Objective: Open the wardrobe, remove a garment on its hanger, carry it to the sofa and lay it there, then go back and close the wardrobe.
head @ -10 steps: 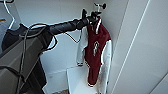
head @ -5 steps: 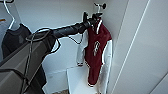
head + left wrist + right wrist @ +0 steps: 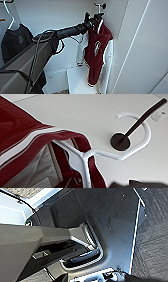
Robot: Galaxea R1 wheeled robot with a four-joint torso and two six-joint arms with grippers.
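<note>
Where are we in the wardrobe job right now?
Done: the wardrobe is open. In hand: the left hand is up at the white hanger carrying the red varsity jacket, whose hook is around the dark peg. Left: lifting it off, laying it on the sofa, closing the wardrobe.

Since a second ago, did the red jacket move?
No. The jacket hangs on its hanger at the same spot beside the wardrobe's white side wall.

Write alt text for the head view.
The robot's left gripper reaches into the open wardrobe at the collar of a dark red jacket with white sleeves, hanging on a white hanger. A dark grey T-shirt hangs further left.
</note>
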